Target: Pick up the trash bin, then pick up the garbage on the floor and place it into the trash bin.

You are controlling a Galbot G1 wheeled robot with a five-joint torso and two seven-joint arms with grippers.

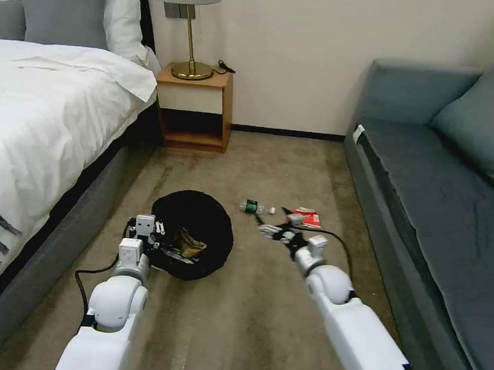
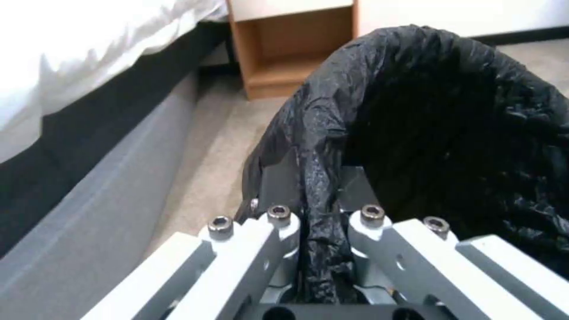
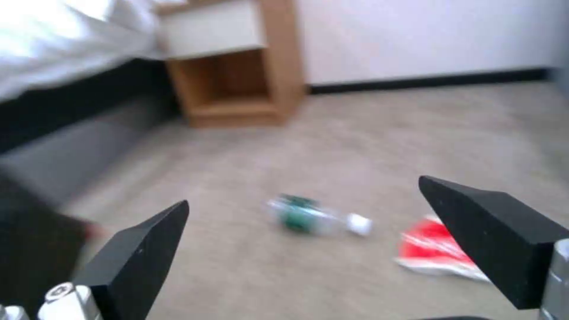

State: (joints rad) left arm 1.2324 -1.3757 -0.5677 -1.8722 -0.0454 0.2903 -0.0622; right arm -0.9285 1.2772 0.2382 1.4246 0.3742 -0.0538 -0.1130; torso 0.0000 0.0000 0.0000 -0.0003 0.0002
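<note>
The trash bin (image 1: 196,226), lined with a black bag, is held at its near-left rim by my left gripper (image 1: 147,230). In the left wrist view that gripper (image 2: 320,215) is shut on the bag-covered rim of the bin (image 2: 450,133). A crumpled brown and gold piece (image 1: 191,243) lies inside the bin. On the carpet lie a clear bottle with a green label (image 1: 254,207) (image 3: 308,218) and a red-white packet (image 1: 308,216) (image 3: 435,251). My right gripper (image 1: 272,231) (image 3: 303,192) hovers open just short of the bottle, with nothing between its fingers.
A bed (image 1: 49,115) with a grey base runs along the left. A wooden nightstand (image 1: 194,111) with a brass lamp stands at the back wall. A blue-grey sofa (image 1: 443,199) lines the right. Carpet floor (image 1: 249,309) lies open between them.
</note>
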